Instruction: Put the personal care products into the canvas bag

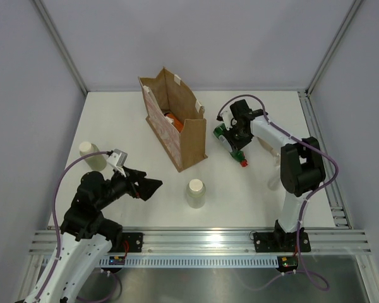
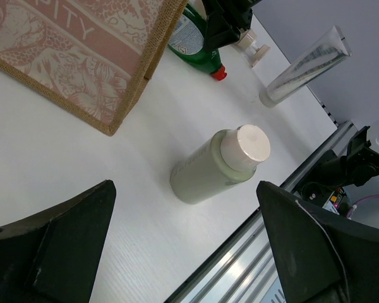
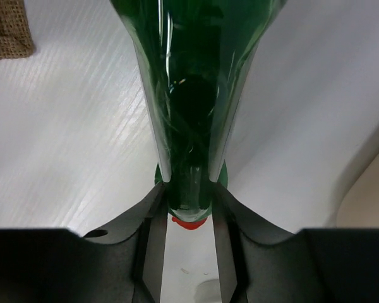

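Right claw clamped on green bottle at its neck, just right of canvas bag. Bag stands upright on table, toward far edge. Left claw spread wide, empty, near-left corner. Cream cylinder stands beside it, by near edge.
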You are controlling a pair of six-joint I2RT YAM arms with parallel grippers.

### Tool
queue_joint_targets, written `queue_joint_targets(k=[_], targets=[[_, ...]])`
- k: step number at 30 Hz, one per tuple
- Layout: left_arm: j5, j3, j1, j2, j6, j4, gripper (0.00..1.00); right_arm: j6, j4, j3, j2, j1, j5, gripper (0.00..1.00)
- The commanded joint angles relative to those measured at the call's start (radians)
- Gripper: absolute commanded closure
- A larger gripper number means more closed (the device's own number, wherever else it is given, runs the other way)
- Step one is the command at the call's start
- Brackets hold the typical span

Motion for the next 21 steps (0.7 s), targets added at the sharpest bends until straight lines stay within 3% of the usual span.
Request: queue_joint_targets(k=[1, 8, 12, 17, 21], targets=[[-0.009, 0.032, 0.0, -0.009, 0.022, 0.012, 0.01, -0.01, 0.013, 0.013, 0.073, 0.025, 0.043, 0.58], [-0.008, 0.029, 0.0, -0.014, 0.027, 0.009, 0.01, 0.01, -0.022, 0.111, 0.165, 0.025, 0.02, 0.42], [-0.008, 0.026, 0.0, -0.015, 0.028, 0.009, 0.01, 0.009, -0.022, 0.151, 0.191, 0.027, 0.018, 0.4], [-0.005, 0.021, 0.0, -0.012, 0.03, 0.018, 0.01, -0.001, -0.043, 0.166, 0.198, 0.018, -0.055, 0.43], [0.003, 0.023, 0.0, -0.011, 0.034, 0.018, 0.01, 0.021, -0.076, 0.229, 0.252, -0.007, -0.086, 0.56]])
